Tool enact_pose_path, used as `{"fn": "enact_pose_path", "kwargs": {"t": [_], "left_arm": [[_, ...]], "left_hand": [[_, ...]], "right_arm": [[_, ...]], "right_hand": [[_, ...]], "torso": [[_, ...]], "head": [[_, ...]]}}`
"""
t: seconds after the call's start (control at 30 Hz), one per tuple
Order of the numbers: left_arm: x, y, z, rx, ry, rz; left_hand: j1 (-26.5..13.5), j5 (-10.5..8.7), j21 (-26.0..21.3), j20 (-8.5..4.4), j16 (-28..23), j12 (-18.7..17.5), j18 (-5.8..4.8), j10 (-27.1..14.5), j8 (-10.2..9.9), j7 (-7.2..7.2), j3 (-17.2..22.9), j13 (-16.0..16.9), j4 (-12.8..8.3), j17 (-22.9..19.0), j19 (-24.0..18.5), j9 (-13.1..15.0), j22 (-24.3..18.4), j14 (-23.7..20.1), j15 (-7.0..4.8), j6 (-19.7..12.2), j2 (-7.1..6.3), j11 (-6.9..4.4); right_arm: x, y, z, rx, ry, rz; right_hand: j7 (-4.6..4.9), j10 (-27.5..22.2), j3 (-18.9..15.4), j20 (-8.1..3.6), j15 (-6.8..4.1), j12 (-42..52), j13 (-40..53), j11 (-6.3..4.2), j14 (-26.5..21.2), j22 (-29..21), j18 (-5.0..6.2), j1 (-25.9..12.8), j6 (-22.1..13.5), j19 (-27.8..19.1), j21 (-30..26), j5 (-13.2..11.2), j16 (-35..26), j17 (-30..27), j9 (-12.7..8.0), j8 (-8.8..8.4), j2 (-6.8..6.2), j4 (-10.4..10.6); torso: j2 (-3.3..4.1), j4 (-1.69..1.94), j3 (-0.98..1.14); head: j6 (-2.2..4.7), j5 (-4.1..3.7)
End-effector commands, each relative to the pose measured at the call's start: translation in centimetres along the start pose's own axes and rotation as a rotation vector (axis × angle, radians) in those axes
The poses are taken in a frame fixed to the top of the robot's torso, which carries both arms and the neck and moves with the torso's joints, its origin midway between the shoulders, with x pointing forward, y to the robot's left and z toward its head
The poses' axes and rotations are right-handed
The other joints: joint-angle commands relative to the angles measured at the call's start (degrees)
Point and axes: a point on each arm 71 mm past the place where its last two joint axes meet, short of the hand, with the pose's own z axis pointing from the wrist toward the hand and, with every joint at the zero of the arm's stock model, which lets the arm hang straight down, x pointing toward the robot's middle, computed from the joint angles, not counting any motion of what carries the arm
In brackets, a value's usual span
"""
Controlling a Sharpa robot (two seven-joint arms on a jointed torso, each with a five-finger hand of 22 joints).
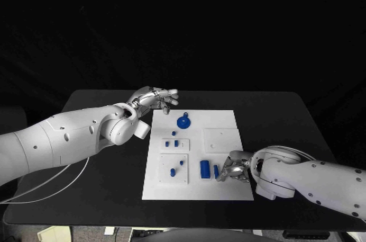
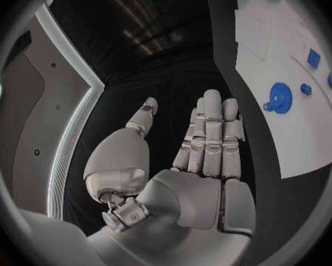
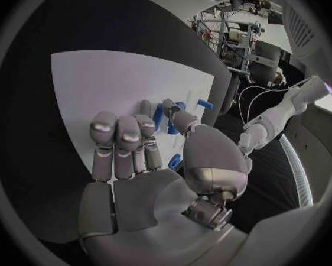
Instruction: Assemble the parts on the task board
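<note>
The robot's left hand point(image 1: 155, 99), at the end of a white arm entering from the left edge of the head view, hovers just off the upper left corner of the flat white rectangular task board point(image 1: 221, 191) at the centre of the black table point(image 1: 91, 146). In the left wrist view its silver fingers point(image 2: 210, 136) stretch out straight, side by side, the thumb apart, holding nothing. The right hand point(image 1: 236, 167), low and right of centre, sits over the board's lower right area with fingers curled down; the right wrist view shows thumb and a finger point(image 3: 179, 119) above a small blue elongated part point(image 3: 160, 116), which still stands on the board, not held. Beside that hand lies a larger blue rectangular block point(image 1: 204, 169). A round blue gear-like piece point(image 1: 183, 121) stands near the board's upper middle. Small blue pegs point(image 1: 174, 143) occupy a raised white plate at centre left, and another blue piece point(image 1: 173, 171) a second plate below it.
</note>
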Motion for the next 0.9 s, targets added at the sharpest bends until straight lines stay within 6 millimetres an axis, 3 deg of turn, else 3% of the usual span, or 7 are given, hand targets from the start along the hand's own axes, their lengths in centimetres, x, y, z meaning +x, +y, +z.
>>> {"fn": "enact_pose_path", "kwargs": {"t": [0.03,0.17,0.27,0.37,0.43,0.6,0.9], "left_arm": [[0.17,-0.10,0.01,0.004,0.015,-0.007],[0.21,-0.10,0.01,0.005,0.015,-0.007],[0.24,-0.08,-0.01,0.003,0.017,-0.007],[0.23,-0.03,-0.04,0.001,0.017,-0.007],[0.24,-0.03,-0.02,0.002,0.016,-0.006],[0.30,-0.02,-0.01,0.001,0.018,-0.007],[0.25,-0.01,-0.03,0.000,0.016,-0.006]], "left_hand": [[0.1,-0.19,-0.4,-0.25,-0.4,-0.1,2.77,-0.1,0.2,-0.05,0.0,0.0,-0.4,0.1,0.2,0.1,0.1,-0.2,0.01,-0.2,0.68,0.26],[0.1,-0.19,-0.4,-0.25,-0.4,-0.1,2.77,-0.1,0.2,-0.05,0.0,0.0,-0.4,0.1,0.2,0.1,0.1,-0.2,0.01,-0.2,0.67,0.26],[0.1,-0.19,-0.4,-0.25,-0.4,-0.1,2.77,-0.1,0.2,-0.05,0.0,0.0,-0.4,0.1,0.2,0.1,0.1,-0.2,0.01,-0.2,0.67,0.26],[0.1,-0.19,-0.4,-0.25,-0.4,-0.1,2.77,-0.1,0.2,-0.05,0.0,0.0,-0.4,0.1,0.2,0.1,0.1,-0.2,0.01,-0.2,0.67,0.25],[0.1,-0.19,-0.4,-0.25,-0.4,-0.1,2.77,-0.1,0.2,-0.05,0.0,0.0,-0.4,0.1,0.2,0.1,0.1,-0.2,0.01,-0.2,0.66,0.25],[0.1,-0.19,-0.4,-0.25,-0.4,-0.1,2.77,-0.1,0.2,-0.05,0.0,0.0,-0.5,0.1,0.2,0.1,0.1,-0.2,0.00,-0.2,0.65,0.25],[0.2,-0.19,-0.4,-0.25,-0.4,-0.1,2.77,-0.1,0.2,-0.06,0.0,0.0,-0.5,0.1,0.2,0.1,0.1,-0.2,0.00,-0.2,0.67,0.25]], "right_arm": [[0.00,0.06,0.07,-0.006,-0.006,-0.005],[-0.16,0.00,0.26,0.006,-0.019,-0.003],[-0.19,0.02,0.30,0.009,-0.023,-0.002],[-0.13,0.12,0.34,0.008,-0.016,0.007],[-0.03,0.19,0.36,0.009,-0.005,0.010],[0.07,0.20,0.51,0.023,0.012,-0.002],[0.23,0.28,0.90,0.037,0.029,-0.009]], "right_hand": [[-0.04,0.1,0.1,0.44,-0.19,-0.3,-0.1,-0.08,-0.1,0.1,4.33,-0.1,0.5,0.0,-0.2,-0.3,0.1,0.1,0.0,0.09,0.25,0.7],[-0.08,0.1,1.2,0.57,-0.22,-0.3,-0.1,-0.11,-0.1,0.2,4.33,-0.9,0.6,0.0,-0.2,-0.2,0.1,0.1,0.0,0.07,-0.14,1.9],[-0.09,0.2,2.8,0.60,-0.24,-0.3,-0.1,-0.17,-0.1,0.3,4.33,-0.5,0.8,0.0,-0.3,-0.1,0.1,0.1,-0.1,0.04,0.49,2.6],[-0.07,0.2,6.6,0.73,-0.17,-0.3,-0.2,-0.10,-0.1,0.5,4.33,0.7,1.0,0.0,-0.2,4.2,0.1,0.1,-0.4,-0.04,1.81,2.2],[-0.05,0.3,7.8,0.88,-0.12,-0.3,-0.2,-0.07,0.0,0.6,4.33,0.5,1.1,0.0,-0.1,4.3,0.1,0.1,-0.5,-0.06,2.33,2.1],[-0.01,0.4,8.0,1.11,-0.06,-0.2,-0.1,-0.03,0.0,0.9,4.33,-0.3,1.2,0.2,0.1,5.1,0.2,0.2,-0.6,-0.07,1.67,1.1],[-0.01,0.4,7.6,1.20,-0.05,-0.2,-0.1,-0.02,0.1,1.0,4.33,-0.6,1.3,0.3,0.1,6.1,0.2,0.2,-0.7,-0.05,1.68,-0.4]], "torso": [[-0.01,-0.02,0.00],[-0.01,0.00,0.00],[0.01,0.00,-0.02],[0.01,-0.01,0.02],[0.00,-0.01,0.03],[-0.01,-0.06,-0.02],[0.03,0.02,-0.02]], "head": [[-0.02,0.02],[-0.06,0.00],[-0.22,-0.25],[-0.23,-0.18],[-0.20,-0.16],[-0.29,-0.18],[-0.31,-0.20]]}}
